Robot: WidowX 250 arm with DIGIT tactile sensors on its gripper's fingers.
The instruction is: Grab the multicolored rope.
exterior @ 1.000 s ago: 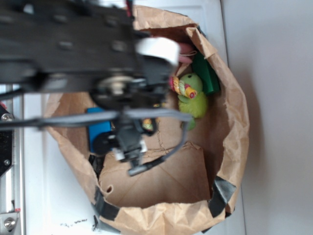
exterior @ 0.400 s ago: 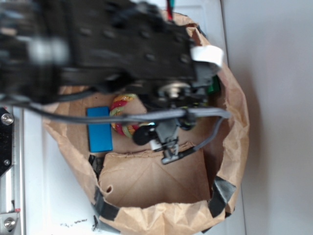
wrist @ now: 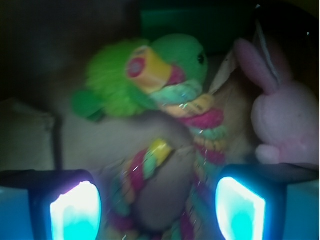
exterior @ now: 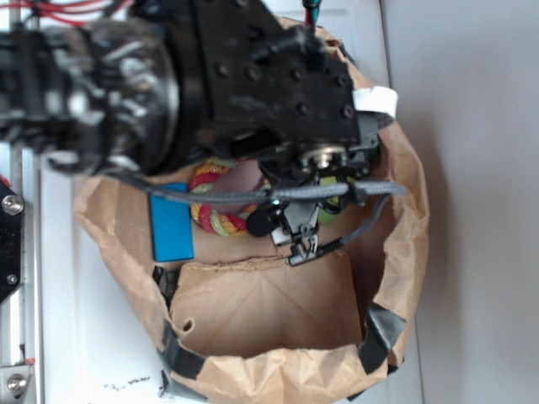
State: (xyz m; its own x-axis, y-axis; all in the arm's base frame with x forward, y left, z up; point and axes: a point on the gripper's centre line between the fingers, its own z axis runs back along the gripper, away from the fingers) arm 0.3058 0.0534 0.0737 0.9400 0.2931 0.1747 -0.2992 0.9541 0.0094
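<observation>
Multicolored rope (wrist: pixel 200 125) lies between the spread end effector (wrist: pixel 157 210) fingers.

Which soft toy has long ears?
The pink plush bunny, at the right in the wrist view. The lime-green plush toy beside it has no long ears, and the multicolored rope is a twisted cord.

A white surface (exterior: pixel 59 337) carries a brown paper bag (exterior: pixel 404 210), rolled down at its rim and patched with black tape at the near corners. On the bag's paper floor lie the multicolored rope (exterior: pixel 215 220), a blue block (exterior: pixel 171 233) just beside it, a lime-green plush toy (wrist: pixel 125 82) touching the rope's far end, and a pink plush rabbit (wrist: pixel 285 120).
</observation>
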